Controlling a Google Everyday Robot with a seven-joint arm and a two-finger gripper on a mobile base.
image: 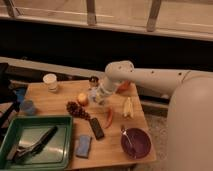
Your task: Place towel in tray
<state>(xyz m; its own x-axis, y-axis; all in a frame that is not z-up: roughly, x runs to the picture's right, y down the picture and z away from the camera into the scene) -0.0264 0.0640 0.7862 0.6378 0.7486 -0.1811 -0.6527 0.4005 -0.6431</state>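
Observation:
A small blue-grey folded towel [84, 146] lies on the wooden table [55, 97], just right of the green tray [31, 132] at the front left. The tray holds dark utensils [35, 146]. My gripper [95, 96] hangs at the end of the white arm [150, 77] over the middle of the table, beside a yellow apple [82, 99] and well behind the towel. It holds nothing that I can see.
A dark grape bunch [76, 109], a black remote [96, 128], a red chili [109, 117], a banana [128, 107] and a purple bowl [136, 142] lie between gripper and front edge. A white cup [50, 81], a can [93, 80] and a blue cup [27, 106] stand further back and left.

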